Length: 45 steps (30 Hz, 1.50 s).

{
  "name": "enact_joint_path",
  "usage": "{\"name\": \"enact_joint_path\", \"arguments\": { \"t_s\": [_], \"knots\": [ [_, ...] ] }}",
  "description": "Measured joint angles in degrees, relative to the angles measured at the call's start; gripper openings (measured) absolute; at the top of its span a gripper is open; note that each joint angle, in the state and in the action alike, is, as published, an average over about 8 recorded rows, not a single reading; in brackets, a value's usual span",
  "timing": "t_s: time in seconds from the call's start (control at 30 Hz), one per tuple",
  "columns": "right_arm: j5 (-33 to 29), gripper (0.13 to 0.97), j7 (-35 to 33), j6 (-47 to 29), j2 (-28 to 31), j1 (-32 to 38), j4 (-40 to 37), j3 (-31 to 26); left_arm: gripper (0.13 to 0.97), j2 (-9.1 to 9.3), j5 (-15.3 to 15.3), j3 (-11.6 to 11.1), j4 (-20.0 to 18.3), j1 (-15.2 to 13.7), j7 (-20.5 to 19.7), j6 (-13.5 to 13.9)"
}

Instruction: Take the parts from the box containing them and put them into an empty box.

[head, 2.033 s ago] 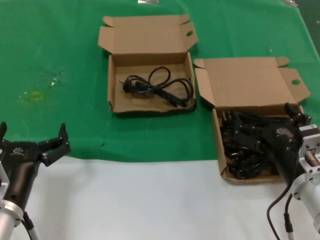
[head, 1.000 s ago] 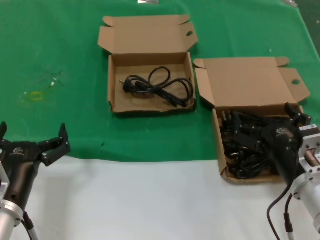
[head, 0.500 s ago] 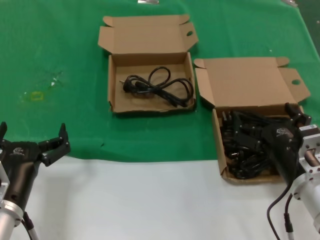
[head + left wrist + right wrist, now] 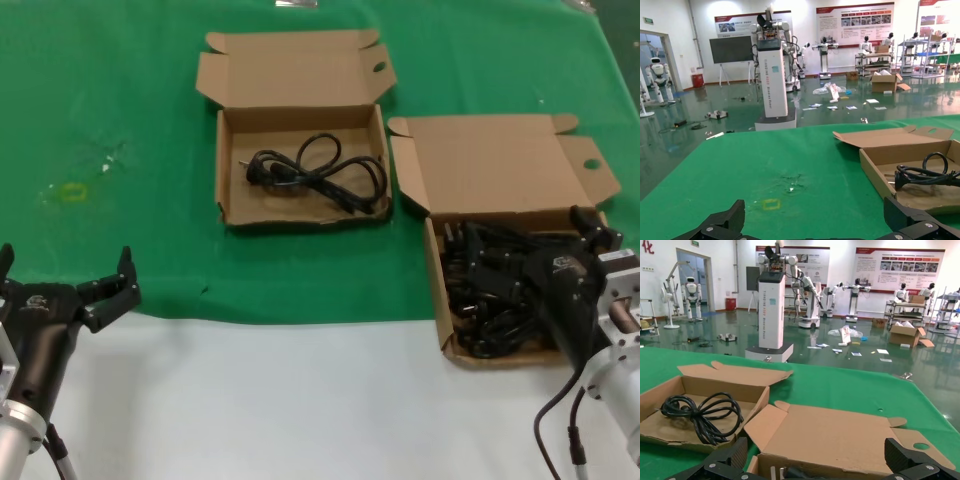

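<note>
Our right gripper (image 4: pixel 590 232) hangs with its jaws spread wide over the tangled black power cords (image 4: pixel 490 290) in the brown cardboard box (image 4: pixel 436 262), ready to grab one. Our left gripper (image 4: pixel 65 268) waits near us, jaws spread too.

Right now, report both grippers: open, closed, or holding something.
Left gripper: open, empty, parked at the near left of the table.
Right gripper: open, over the box of cords, gripping nothing.

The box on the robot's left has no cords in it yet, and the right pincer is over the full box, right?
Not quite. The head view shows the left box already holds one cord. The right pincer is indeed over the full box.
</note>
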Motion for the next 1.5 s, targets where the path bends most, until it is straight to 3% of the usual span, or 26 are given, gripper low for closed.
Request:
{"name": "enact_joint_path", "arguments": {
  "t_s": [1.5],
  "knots": [
    [0.0, 0.966, 0.0, 0.0, 0.0, 0.0, 0.0, 0.0, 0.966, 0.0, 0.0, 0.0, 0.0, 0.0, 0.0, 0.0]
  ]
}}
